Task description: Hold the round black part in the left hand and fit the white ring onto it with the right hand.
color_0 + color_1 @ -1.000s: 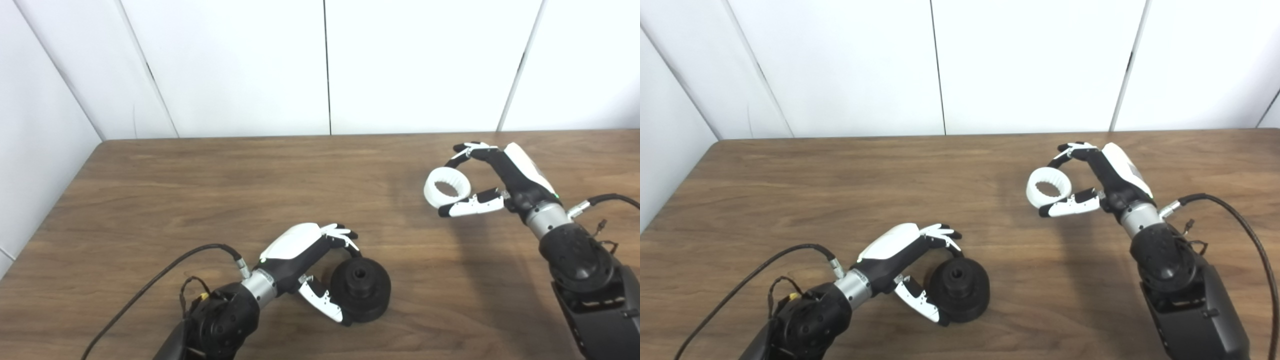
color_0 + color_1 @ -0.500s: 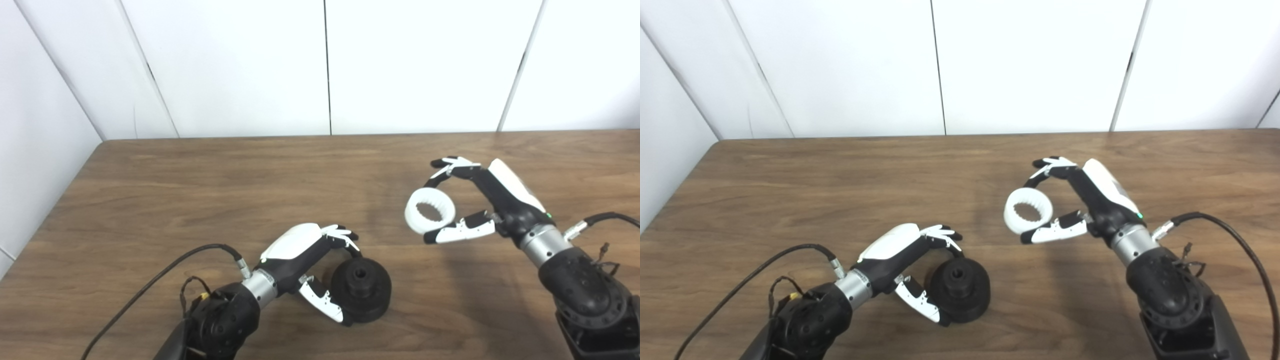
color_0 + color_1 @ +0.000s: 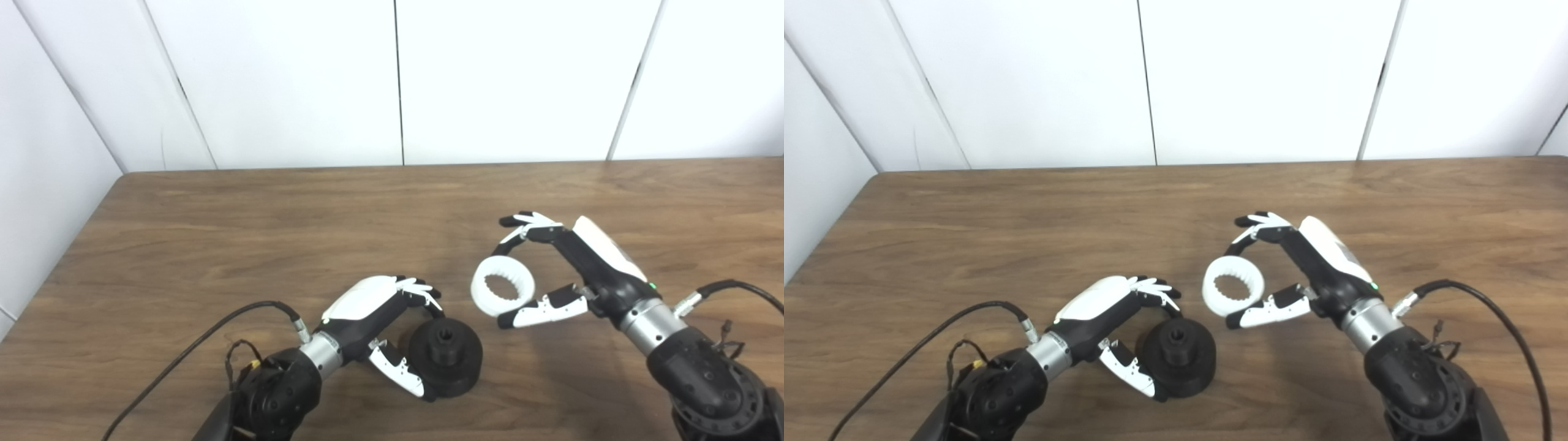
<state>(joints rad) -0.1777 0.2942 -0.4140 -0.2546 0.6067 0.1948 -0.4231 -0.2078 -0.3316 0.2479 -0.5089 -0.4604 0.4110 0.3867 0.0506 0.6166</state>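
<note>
Low on the wooden surface (image 3: 245,233), the round black part (image 3: 445,361) sits upright with its hub hole facing up, and the left hand (image 3: 380,318) curls around its left side, fingers over the top edge and thumb against the lower rim. Just up and to the right, clear of it, the right hand (image 3: 563,269) pinches the white ring (image 3: 503,294), held above the wood, toothed opening showing.

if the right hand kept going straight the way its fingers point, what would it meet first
Likely nothing soon. The right hand, shut on the toothed white plastic ring, points left, and that line seems to pass beyond the round black part in the left hand, over bare wooden table. Depth is unclear.
</note>
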